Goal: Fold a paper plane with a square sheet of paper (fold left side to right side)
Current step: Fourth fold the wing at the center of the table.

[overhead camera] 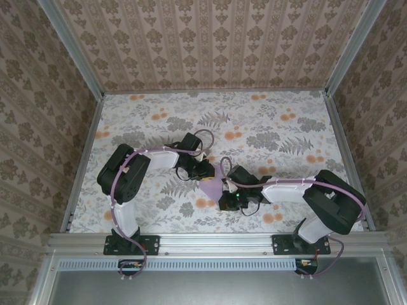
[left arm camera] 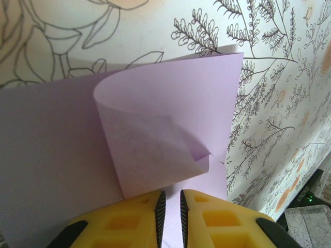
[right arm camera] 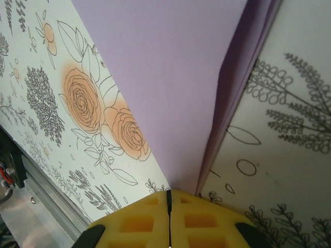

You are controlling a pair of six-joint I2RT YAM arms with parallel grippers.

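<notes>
Paper plane [overhead camera: 210,185] lies mid-bench between both arms, part-folded. Left gripper [left arm camera: 170,206] is slightly open, empty, beside a lifted flap that curls over the sheet. Right gripper [right arm camera: 168,201] is clenched at the paper's near edge; I cannot tell whether paper sits between its fingers. For a clean fold, judged: anchor the right side, carry the flap across low, align edges before creasing on the bench [overhead camera: 286,127].

Paper plane [overhead camera: 212,185]: plain pale lilac, unprinted, darker violet in its shaded folds.
Counter [overhead camera: 267,127]: white covering, grey fern and leaf line-work, orange roses scattered, thickest toward 1 o'clock.
Walls [overhead camera: 210,44]: beige-brown damask in vertical stripes.
Left pincer [left arm camera: 170,217], right pincer [right arm camera: 169,219]: yellow pads with black edges.
Arms [overhead camera: 137,166]: black with white links, lilac cabling.
</notes>
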